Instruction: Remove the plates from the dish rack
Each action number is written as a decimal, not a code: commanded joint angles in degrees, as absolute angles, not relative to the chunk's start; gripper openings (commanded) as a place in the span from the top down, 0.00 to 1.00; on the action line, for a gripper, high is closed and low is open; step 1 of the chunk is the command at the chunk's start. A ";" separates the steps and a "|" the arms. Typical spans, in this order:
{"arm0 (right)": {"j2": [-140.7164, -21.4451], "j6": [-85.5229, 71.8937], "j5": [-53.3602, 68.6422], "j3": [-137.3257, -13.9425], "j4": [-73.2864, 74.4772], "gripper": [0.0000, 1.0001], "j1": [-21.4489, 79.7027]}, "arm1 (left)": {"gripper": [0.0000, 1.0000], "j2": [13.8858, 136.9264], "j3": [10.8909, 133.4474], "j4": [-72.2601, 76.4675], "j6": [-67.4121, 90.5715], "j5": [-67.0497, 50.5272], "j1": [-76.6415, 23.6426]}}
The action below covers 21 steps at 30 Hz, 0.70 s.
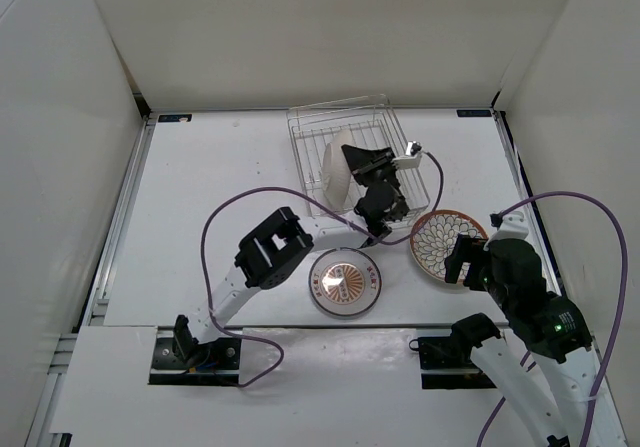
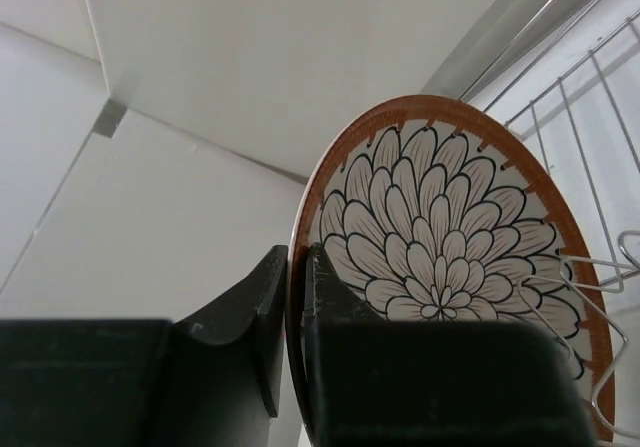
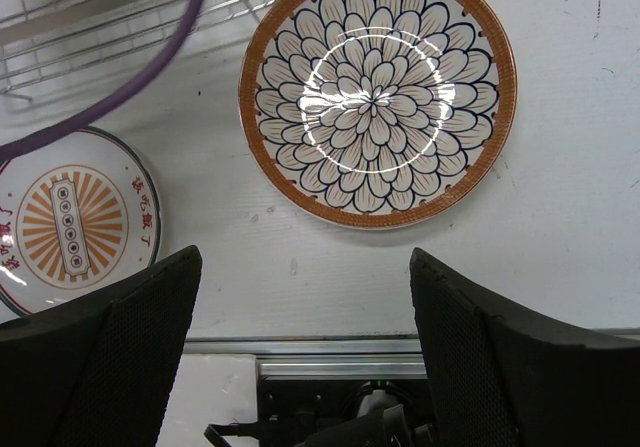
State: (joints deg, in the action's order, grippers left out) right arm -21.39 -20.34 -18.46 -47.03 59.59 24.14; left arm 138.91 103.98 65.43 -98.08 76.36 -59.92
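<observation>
While my left fingers [image 2: 306,307] clench the rim of the plate [image 2: 440,227] standing in the dish rack [image 1: 400,137] at 12 o'clock, I judge it stiff, glazed, slippery, breakable; right fingers [image 3: 120,337] hang spread.

Left wrist: lower part of the brown-rimmed petal plate [image 2: 440,227] is hidden behind the left gripper [image 2: 297,267] fingers clamped on its rim, and the dish rack [image 2: 510,22] is cut off by the top and right edges; overhead, the same plate shows only its white back and the gripper body covers the fingertips. Right wrist: grey-rimmed plate [image 3: 75,222] is cut by the left edge, a blurred purple cable [image 3: 135,82] crosses the rack wires, and the wide-apart fingers of the right gripper [image 3: 302,257] run off the bottom. Red characters on the grey-rimmed plate are large and clear, though some are cut by the left edge.
</observation>
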 commanded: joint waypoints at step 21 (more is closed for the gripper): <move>-21.36 -19.07 -17.67 -46.93 57.13 0.14 24.70 | 1.00 113.13 99.32 79.37 -108.98 85.77 -55.64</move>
State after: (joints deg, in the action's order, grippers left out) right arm -21.41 -19.88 -17.82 -47.00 59.40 24.21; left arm 126.96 98.08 73.78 -105.43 85.69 -58.17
